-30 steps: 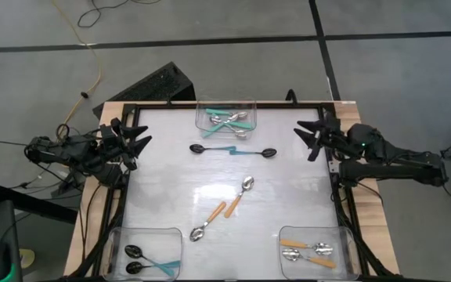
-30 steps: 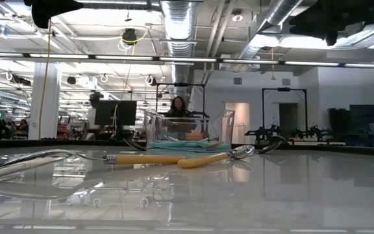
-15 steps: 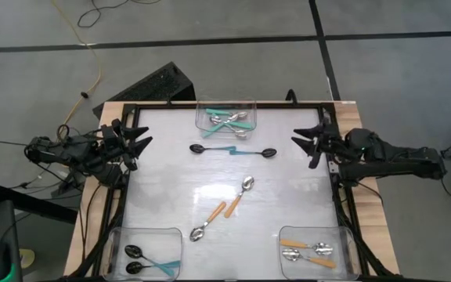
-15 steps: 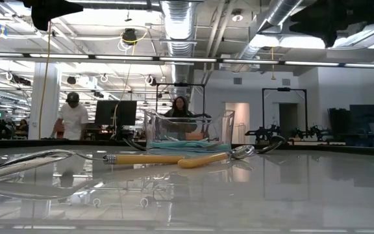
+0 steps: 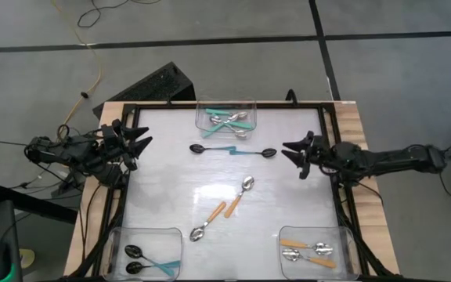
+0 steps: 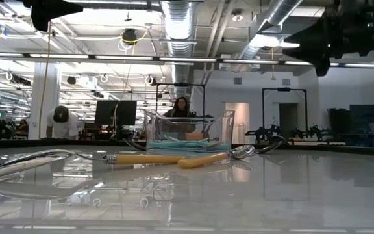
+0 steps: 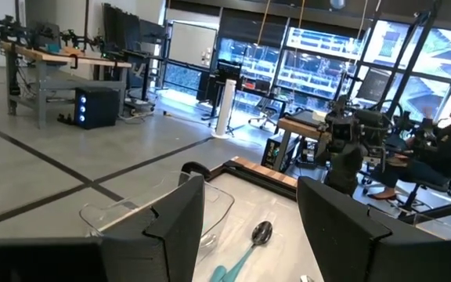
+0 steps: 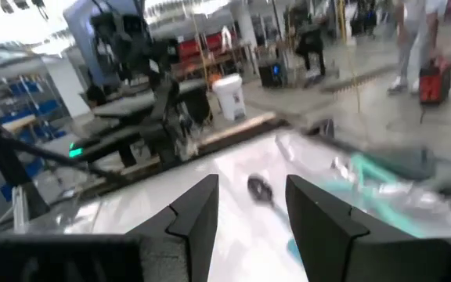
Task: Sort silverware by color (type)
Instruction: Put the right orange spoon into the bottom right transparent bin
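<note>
On the counter (image 5: 171,180), two orange-handled spoons (image 5: 224,207) lay side by side at the middle, and two black-bowled teal spoons (image 5: 233,150) lay near the far bin (image 5: 225,115). The right tool (image 5: 294,150) reached in, jaws apart, beside them. The left tool (image 5: 139,139) sat at the counter's left edge, jaws apart.

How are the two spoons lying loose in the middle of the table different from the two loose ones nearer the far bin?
The middle pair has silver bowls and orange handles; the far pair has black bowls and teal handles. The middle pair lies side by side, the far pair end to end, handles meeting. All four lie outside the bins.
</note>
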Motion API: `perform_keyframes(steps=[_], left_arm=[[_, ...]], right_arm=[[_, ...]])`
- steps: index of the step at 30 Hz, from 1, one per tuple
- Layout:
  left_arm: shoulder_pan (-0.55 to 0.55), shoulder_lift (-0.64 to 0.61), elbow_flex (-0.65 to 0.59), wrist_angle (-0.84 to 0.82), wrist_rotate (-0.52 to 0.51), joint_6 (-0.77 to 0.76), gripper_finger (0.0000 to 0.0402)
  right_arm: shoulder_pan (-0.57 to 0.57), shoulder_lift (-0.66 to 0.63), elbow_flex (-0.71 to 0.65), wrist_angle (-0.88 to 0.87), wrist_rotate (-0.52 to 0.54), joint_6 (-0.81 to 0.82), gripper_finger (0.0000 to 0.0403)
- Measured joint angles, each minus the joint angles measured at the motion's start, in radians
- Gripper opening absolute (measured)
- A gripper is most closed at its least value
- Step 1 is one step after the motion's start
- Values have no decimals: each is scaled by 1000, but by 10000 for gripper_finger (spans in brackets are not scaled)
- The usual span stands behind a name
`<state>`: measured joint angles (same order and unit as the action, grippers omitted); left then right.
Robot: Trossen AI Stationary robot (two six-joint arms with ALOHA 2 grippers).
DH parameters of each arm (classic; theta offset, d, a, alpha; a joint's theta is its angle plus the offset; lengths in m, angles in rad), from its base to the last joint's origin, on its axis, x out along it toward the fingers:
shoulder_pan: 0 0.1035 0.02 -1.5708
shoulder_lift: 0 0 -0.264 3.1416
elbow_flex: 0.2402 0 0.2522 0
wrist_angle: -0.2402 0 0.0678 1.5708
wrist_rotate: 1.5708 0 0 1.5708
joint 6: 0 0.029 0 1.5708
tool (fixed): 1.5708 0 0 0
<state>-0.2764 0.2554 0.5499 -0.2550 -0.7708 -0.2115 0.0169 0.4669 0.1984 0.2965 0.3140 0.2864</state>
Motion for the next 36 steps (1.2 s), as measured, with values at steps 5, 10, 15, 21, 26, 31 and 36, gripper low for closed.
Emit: perform_keyframes(steps=[5,10,15,21,26,31,36], left_arm=[[0,0,0,-1,-1,1,190],[0,0,-2,-3,-2,2,190],[0,0,-32,2,-3,-5,190],[0,0,-33,10,0,-15,190],[0,0,-33,21,82,40,190],[0,0,-33,20,91,67,190],[0,-1,-33,19,111,95,190]], right_arm=[[30,81,-12,17,0,72,175],[50,194,-12,112,1,75,179],[34,328,-12,227,4,75,197],[-3,444,-11,390,6,29,225],[-21,503,-6,454,7,18,236],[-10,565,63,436,6,-55,237],[-4,640,187,340,6,-163,237]])
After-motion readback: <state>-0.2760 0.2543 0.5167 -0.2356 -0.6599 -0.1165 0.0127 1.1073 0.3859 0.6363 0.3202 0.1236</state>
